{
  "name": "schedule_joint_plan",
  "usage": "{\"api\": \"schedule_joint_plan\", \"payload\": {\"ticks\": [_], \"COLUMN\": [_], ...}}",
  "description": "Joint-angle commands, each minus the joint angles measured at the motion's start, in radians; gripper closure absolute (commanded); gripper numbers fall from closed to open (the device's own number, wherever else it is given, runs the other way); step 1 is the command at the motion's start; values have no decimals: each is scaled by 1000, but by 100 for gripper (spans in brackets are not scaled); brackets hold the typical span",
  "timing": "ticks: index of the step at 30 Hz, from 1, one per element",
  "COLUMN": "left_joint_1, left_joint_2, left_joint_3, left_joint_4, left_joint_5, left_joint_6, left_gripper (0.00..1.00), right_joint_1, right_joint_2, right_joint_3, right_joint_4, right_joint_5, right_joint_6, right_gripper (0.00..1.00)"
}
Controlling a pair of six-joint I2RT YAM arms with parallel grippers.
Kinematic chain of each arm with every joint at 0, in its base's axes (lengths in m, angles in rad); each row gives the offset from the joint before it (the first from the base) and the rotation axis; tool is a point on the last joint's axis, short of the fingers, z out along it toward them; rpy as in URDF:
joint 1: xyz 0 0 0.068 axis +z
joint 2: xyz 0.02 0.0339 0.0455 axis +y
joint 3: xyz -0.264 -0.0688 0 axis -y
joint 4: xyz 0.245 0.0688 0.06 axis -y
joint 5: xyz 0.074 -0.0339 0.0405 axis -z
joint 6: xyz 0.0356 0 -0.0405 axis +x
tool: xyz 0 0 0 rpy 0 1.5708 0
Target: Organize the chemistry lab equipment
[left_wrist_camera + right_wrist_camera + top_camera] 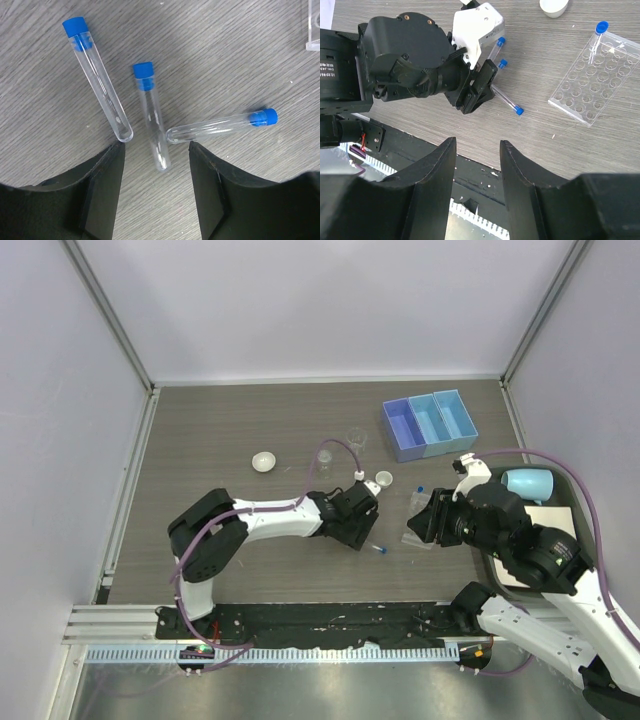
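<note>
Three clear blue-capped tubes lie on the table in the left wrist view: one at the left [97,80], one in the middle [152,117], one at the right [220,125]. My left gripper [156,145] is open and empty just above them, its jaws either side of the middle tube's bottom end. In the top view it [362,528] sits beside one visible tube [377,549]. The clear tube rack [595,82] holds one upright tube [597,37]. My right gripper [477,145] is open and empty, hovering over the rack's near side [418,525].
The blue three-compartment tray [428,424] stands at the back right. Two white dishes [264,461] [383,479] and two tiny beakers [356,438] [322,458] are behind the left gripper. A pale blue mug [527,483] and a dark tray [555,515] are at the right.
</note>
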Motion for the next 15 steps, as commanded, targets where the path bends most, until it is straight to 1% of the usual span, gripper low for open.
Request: {"api": "schedule_joint_plan", "payload": {"ticks": [1, 2, 3, 4, 6, 15], "left_joint_1": [23, 24, 25, 25, 25, 21], "left_joint_2": [91, 96, 98, 99, 102, 72], "left_joint_3": [-41, -42, -44, -45, -54, -125], "left_joint_4": [-41, -41, -41, -40, -38, -21], "left_joint_5": [79, 79, 80, 86, 91, 97], "left_joint_6": [-3, -3, -3, -3, -3, -18], "left_gripper": [42, 45, 53, 58, 63, 71], "right_joint_1": [4, 4, 4, 4, 4, 4], "right_joint_2": [-1, 0, 0, 2, 5, 12], "right_joint_3": [-7, -9, -10, -10, -15, -30], "right_joint_4": [24, 25, 27, 27, 31, 53], "right_joint_5": [8, 8, 8, 5, 3, -11], "right_joint_6": [-1, 0, -1, 0, 0, 8], "right_gripper": [54, 54, 54, 55, 55, 55]}}
